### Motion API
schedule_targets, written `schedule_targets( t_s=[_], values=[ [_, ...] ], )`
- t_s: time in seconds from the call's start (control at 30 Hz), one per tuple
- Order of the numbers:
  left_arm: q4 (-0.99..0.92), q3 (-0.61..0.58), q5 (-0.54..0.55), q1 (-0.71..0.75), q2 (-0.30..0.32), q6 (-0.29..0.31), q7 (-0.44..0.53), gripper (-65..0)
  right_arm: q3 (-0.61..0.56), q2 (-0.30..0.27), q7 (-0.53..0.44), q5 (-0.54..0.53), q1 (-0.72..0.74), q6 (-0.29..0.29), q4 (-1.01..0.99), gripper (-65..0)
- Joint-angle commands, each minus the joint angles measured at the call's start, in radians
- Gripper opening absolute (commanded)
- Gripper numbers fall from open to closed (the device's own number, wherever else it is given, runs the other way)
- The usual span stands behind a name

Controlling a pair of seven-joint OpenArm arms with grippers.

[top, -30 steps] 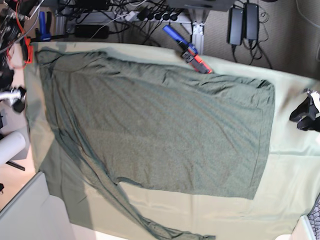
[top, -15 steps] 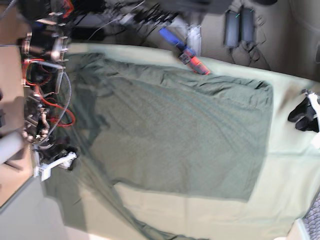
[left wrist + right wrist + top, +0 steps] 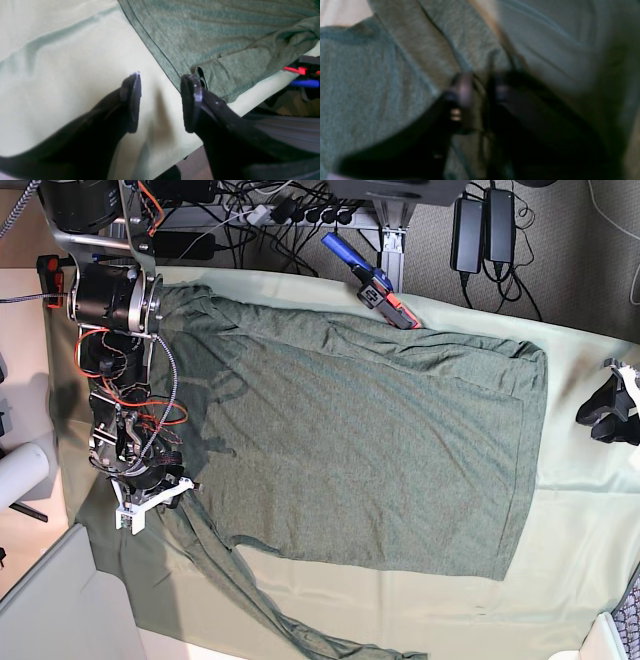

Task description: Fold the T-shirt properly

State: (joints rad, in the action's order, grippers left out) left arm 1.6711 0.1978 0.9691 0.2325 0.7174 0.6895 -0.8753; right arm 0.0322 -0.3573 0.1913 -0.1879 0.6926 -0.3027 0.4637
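Observation:
The dark grey-green T-shirt (image 3: 350,430) lies spread flat on the pale green table cloth (image 3: 580,550), with one sleeve trailing toward the front edge. My right gripper (image 3: 150,502) is down on the shirt's left side near that sleeve. The blurred right wrist view shows its fingers close together on a ridge of T-shirt (image 3: 395,100) fabric, right gripper (image 3: 482,91). My left gripper (image 3: 608,416) hovers at the far right, off the shirt. In the left wrist view the left gripper (image 3: 161,100) stands open over bare cloth, its right finger beside the T-shirt (image 3: 225,37) hem corner.
A blue and red tool (image 3: 375,280) lies at the table's back edge, touching the shirt; it also shows as the tool (image 3: 302,76) in the left wrist view. Cables and power bricks (image 3: 485,225) sit behind the table. A white roll (image 3: 25,470) is off the left edge.
The right arm swung in from the left and came down on the shirt's left side, and its jaws closed from wide apart. The left arm stayed put.

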Motion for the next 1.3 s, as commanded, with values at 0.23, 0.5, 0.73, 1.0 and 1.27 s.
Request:
schedule_targets(
  t_s=[0.23, 0.5, 0.73, 1.0, 1.27],
  values=[
    [0.013, 0.012, 0.017, -0.019, 0.019, 0.009, 0.045, -35.7, 0.001, -0.034, 0.009, 0.023, -0.005, -0.009, 0.084, -65.0],
    [0.013, 0.012, -0.001, -0.019, 0.016, 0.009, 0.048, -35.7, 0.019, -0.092, 0.144, -0.048, -0.229, -0.008, 0.509, -65.0],
    [0.013, 0.012, -0.001, -0.019, 0.011, 0.009, 0.048, -35.7, 0.131, -0.125, 0.248, -0.134, -0.429, -0.008, 0.816, -65.0],
    [0.013, 0.012, -0.001, -0.019, 0.011, 0.009, 0.048, -35.7, 0.245, -0.124, 0.306, -0.24, -0.61, -0.009, 0.984, -65.0],
    [0.013, 0.012, -0.001, -0.019, -0.007, 0.009, 0.049, -35.7, 0.247, -0.121, 0.311, -0.241, -0.675, -0.008, 0.993, -65.0]
  ],
)
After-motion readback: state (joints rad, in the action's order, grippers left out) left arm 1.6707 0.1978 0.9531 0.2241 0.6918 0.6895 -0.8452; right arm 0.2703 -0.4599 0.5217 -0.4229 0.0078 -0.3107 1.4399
